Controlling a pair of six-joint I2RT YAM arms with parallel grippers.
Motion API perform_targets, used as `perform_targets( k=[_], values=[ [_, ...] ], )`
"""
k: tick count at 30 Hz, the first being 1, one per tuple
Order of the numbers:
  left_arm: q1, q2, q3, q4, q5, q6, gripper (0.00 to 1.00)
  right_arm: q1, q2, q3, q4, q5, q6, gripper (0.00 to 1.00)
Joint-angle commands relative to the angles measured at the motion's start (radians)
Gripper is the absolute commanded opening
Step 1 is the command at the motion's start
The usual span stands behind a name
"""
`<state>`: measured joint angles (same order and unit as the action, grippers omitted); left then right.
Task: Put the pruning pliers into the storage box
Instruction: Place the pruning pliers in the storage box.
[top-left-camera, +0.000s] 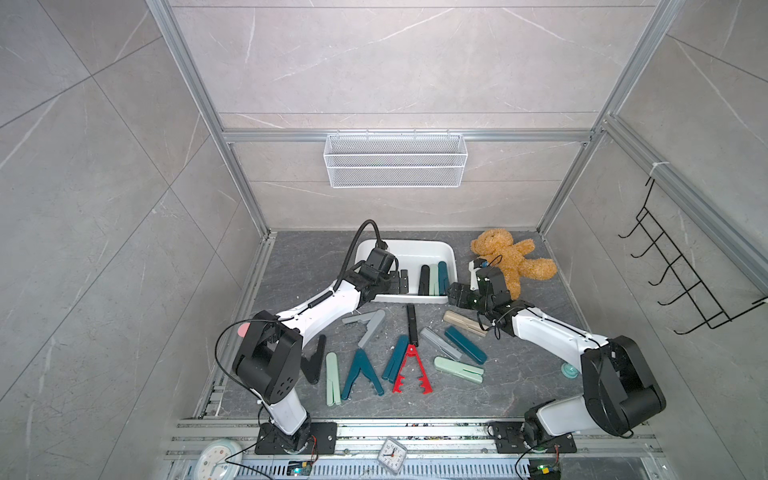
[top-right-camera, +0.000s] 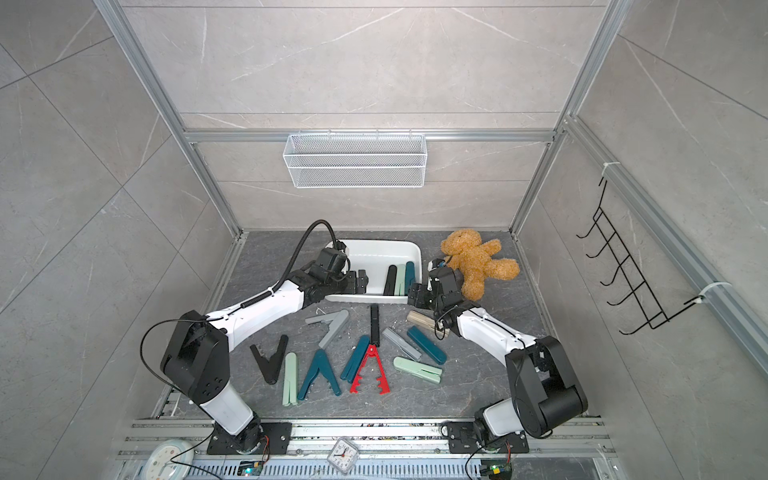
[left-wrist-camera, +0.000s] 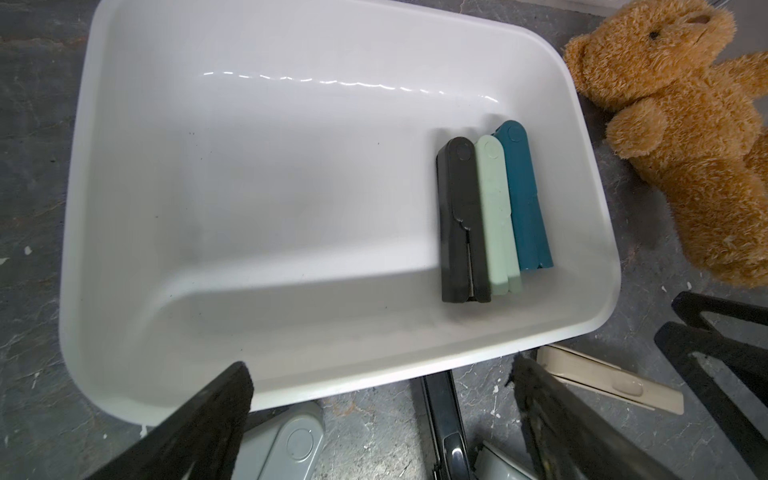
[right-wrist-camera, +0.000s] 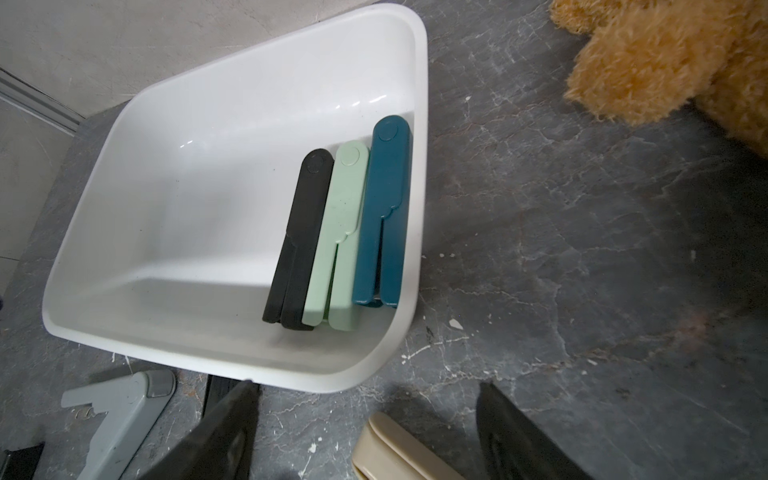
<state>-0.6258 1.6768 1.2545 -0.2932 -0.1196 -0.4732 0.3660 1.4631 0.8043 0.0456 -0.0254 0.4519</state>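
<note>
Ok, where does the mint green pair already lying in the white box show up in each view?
In a top view: mint pair, inside the storage box, between a black pair and a teal pair.
In a top view: mint pair, same slot.
Left wrist: mint pair, middle of the three.
Right wrist: mint pair, middle of the three.
Shared landmark: the teddy bear beside the box, in all four.
</note>
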Motion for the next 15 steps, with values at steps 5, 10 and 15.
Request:
perform_targets(
  k=[5,10,15],
  values=[
    [0.000,-0.104,-0.065,-0.027,-0.060,-0.056,1.00,-0.002,-0.034,-0.023,-0.015,0.013,-0.008,0.83],
    [-0.005,-0.170,-0.149,-0.041,-0.103,-0.111,1.00,-0.002,-0.041,-0.032,-0.019,0.021,-0.007,0.83],
    [-0.025,-0.223,-0.217,-0.063,-0.147,-0.168,1.00,-0.002,-0.034,-0.033,-0.018,0.020,-0.005,0.83]
  ],
)
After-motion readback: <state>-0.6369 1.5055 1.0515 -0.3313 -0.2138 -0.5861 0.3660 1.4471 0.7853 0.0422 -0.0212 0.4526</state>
